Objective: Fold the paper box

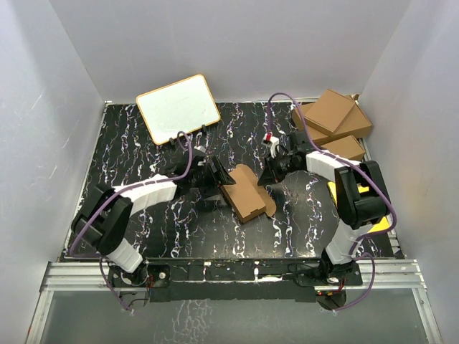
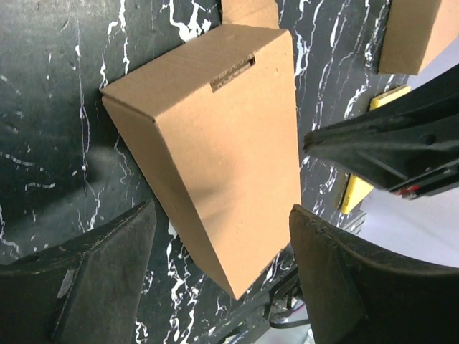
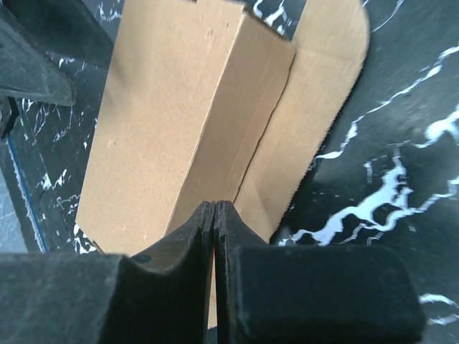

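Bottom centre, the right gripper is closed tight before the paper box lying mid-frame on the table; left gripper straddles it wide; probably light, stiff, creasable; grasp opposite side walls.

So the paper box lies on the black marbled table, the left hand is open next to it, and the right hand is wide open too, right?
No, the right hand is shut, fingers pressed together, as the right wrist view shows. The paper box does lie on the black marbled table, with the left hand open next to it.
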You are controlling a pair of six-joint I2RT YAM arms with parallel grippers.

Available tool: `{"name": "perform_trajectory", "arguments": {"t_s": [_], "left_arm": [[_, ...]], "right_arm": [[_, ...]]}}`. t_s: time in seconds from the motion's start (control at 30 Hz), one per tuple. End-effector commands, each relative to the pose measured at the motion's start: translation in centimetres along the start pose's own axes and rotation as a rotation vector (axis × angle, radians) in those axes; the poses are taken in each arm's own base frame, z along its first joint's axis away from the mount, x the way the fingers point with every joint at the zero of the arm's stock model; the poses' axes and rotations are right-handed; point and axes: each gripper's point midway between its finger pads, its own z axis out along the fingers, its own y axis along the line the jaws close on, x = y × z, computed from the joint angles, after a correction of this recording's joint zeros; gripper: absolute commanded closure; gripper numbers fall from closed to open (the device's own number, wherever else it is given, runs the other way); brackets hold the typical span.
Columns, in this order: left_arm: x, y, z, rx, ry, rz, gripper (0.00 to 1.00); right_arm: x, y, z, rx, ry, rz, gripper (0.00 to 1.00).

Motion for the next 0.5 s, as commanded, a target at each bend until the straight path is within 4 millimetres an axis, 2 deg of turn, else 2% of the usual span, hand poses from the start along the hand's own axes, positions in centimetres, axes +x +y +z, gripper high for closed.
{"name": "perform_trajectory", "arguments": {"t_s": [0.0, 0.17, 0.37, 0.47], "left_arm": [[-0.3, -0.9, 1.0, -0.014, 0.015, 0.037, 0.30], [0.1, 0.1, 2.1, -0.064, 0.053, 0.049, 0.36], [-0.2, 0.5, 2.2, -0.092, 0.054, 0.091, 0.46], [-0.5, 0.8, 2.4, -0.117, 0.062, 0.123, 0.47]], "right_arm": [[0.3, 1.6, 1.4, -0.097, 0.000, -0.019, 0.92], [1.3, 2.5, 2.3, -0.135, 0.029, 0.002, 0.92], [2.2, 3.6, 3.1, -0.168, 0.052, 0.021, 0.92], [3.0, 4.0, 3.5, -0.171, 0.068, 0.032, 0.92]]}}
